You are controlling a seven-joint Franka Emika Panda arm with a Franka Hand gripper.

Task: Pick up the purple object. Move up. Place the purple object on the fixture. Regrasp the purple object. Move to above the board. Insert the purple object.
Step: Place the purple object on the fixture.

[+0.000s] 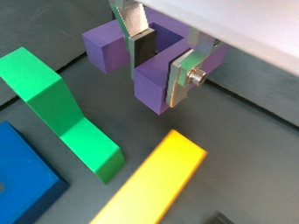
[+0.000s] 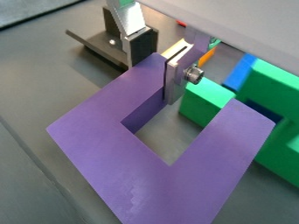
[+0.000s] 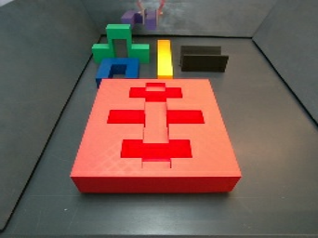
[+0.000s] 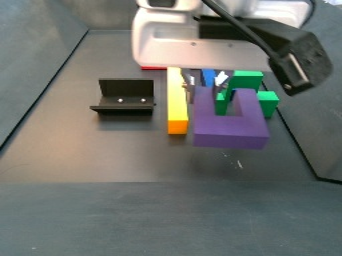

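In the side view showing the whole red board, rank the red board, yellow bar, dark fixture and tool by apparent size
1. Thick red slab board, nearest.
2. Dark L-shaped fixture and flat yellow bar: alike.
3. Silver-fingered tool, farthest, blurred, over the purple U-shaped block.

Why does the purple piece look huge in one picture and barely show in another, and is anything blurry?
In a wrist view the purple object sits close to the lens, so it fills the frame, with the gripper astride one prong. In a side view it is far off, small and blurred behind the board. The fixture looks sharp, evenly lit.
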